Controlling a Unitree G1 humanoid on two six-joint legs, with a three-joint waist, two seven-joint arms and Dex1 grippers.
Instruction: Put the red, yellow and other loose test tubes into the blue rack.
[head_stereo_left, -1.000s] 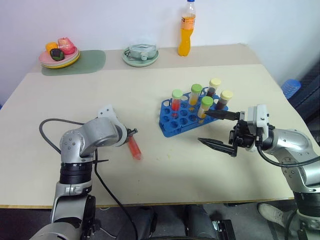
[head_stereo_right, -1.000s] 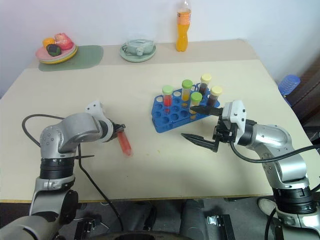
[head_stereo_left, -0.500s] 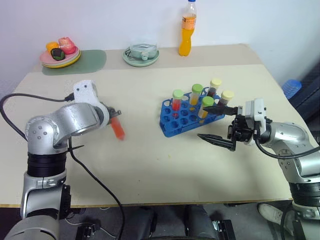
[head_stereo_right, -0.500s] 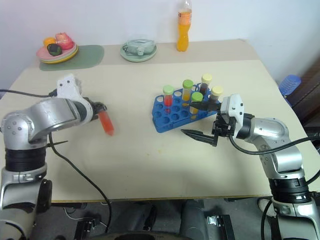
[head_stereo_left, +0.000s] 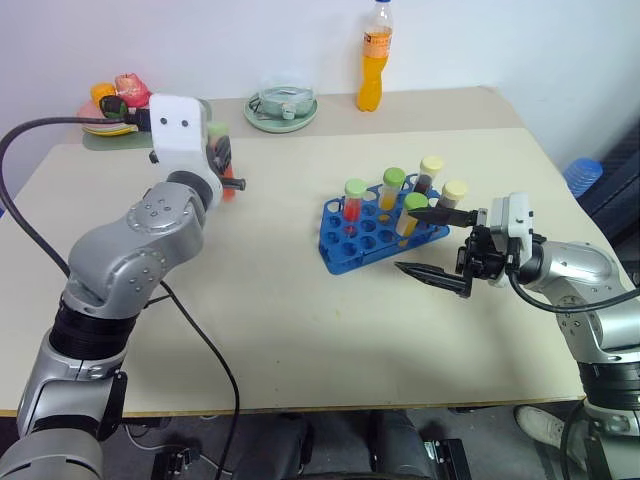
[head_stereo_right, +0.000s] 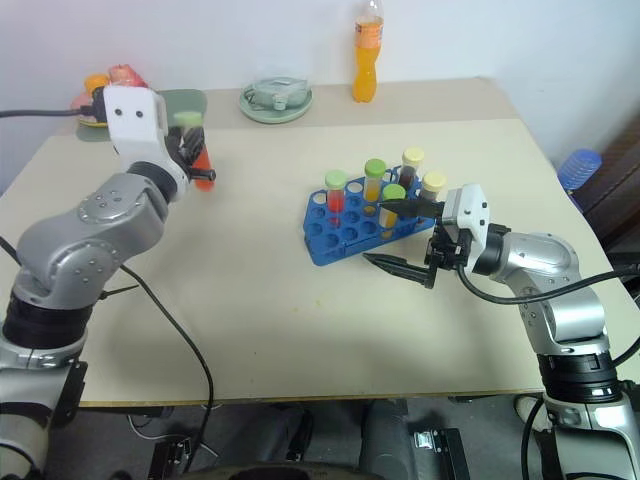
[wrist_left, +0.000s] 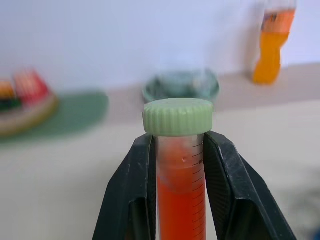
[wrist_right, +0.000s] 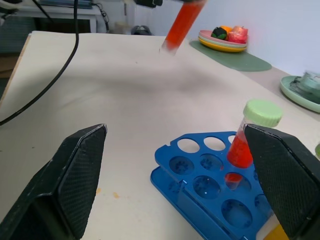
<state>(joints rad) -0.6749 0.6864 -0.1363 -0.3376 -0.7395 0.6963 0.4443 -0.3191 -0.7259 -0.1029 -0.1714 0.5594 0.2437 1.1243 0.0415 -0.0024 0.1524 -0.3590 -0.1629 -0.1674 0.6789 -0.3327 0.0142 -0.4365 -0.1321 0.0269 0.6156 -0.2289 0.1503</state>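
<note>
One clear plastic tube of red liquid with a light-green cap (wrist_left: 178, 150) stood roughly upright, clamped in our left gripper (wrist_left: 178, 200) well left of the bright blue holed rack (head_stereo_left: 370, 240). Our right gripper (head_stereo_left: 438, 243), spread wide and apparently empty, hung just beside that rack.

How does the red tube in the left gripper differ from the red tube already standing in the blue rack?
The held red tube is clamped between the left gripper's fingers, up off the table; the racked red tube stands upright in a hole at the blue rack's far left corner. The held one is well left of the rack, near the table's far left; the racked one stands beside four other tubes. Both hold red liquid under a light-green cap.
</note>
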